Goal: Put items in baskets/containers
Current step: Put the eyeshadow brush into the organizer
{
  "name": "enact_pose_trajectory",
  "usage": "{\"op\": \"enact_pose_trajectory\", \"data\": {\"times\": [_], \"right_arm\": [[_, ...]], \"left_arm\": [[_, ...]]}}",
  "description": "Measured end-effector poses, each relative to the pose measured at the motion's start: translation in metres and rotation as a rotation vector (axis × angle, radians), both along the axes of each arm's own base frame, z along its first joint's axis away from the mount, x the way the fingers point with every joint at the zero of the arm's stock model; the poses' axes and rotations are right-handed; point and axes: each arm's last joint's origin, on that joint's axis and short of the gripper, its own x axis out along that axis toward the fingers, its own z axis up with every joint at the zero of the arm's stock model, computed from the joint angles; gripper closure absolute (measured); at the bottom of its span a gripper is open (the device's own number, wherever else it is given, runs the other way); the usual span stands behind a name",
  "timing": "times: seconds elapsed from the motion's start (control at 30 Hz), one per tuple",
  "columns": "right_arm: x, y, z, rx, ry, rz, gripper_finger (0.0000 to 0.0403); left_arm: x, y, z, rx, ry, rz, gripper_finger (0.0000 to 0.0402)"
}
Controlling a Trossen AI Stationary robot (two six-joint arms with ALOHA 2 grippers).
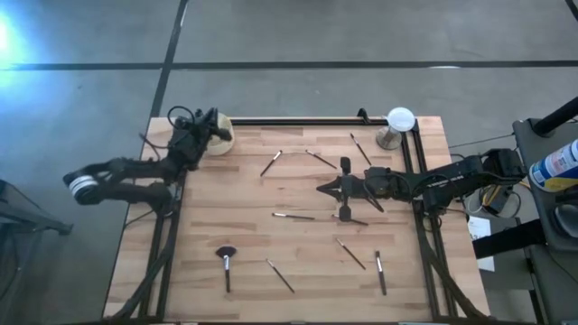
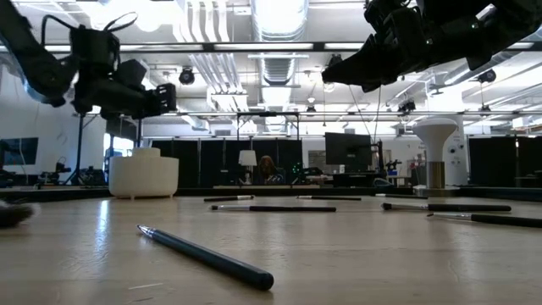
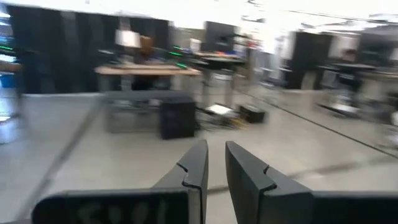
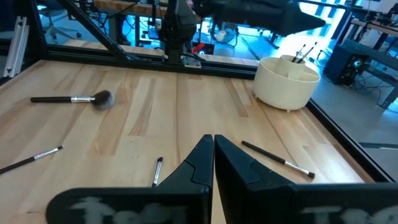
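The left tool (image 1: 209, 120) is held nearly closed and empty above the cream cup (image 1: 219, 137) at the bench's far left corner. The right tool (image 1: 327, 189), closed and empty, hangs mid-bench among scattered makeup brushes (image 1: 293, 216); another pickup is judged next.

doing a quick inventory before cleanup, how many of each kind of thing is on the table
thin brushes lying in the open: 8
fluffy-headed brush: 1
cream cup, a few brushes already inside: 1
white dome on a stand: 1
total: 11, not counting the brushes in the cup
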Motion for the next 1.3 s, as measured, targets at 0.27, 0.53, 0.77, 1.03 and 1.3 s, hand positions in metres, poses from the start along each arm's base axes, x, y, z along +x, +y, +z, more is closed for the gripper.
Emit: {"op": "enact_pose_trajectory", "data": {"times": [0.27, 0.53, 0.77, 1.03, 1.3], "right_arm": [[0.000, 0.000, 0.001, -0.010, -0.005, 0.001, 0.0394], [-0.001, -0.002, -0.001, -0.023, 0.005, -0.061, 0.0394], [-0.014, -0.005, -0.003, 0.039, 0.099, -0.181, 0.0394], [-0.047, -0.009, -0.007, 0.147, 0.290, -0.370, 0.0394], [-0.047, 0.023, -0.027, 0.216, 0.456, -0.304, 0.0394]], "left_arm": [[0.010, -0.041, -0.020, -0.056, 0.018, -0.446, 0.0390], [0.018, -0.074, -0.036, -0.046, 0.109, -0.637, 0.0401], [0.020, -0.082, -0.039, -0.053, 0.125, -0.707, 0.0401], [0.021, -0.090, -0.046, -0.079, 0.144, -0.858, 0.0401], [0.029, -0.099, -0.049, -0.091, 0.160, -0.926, 0.0401]]}}
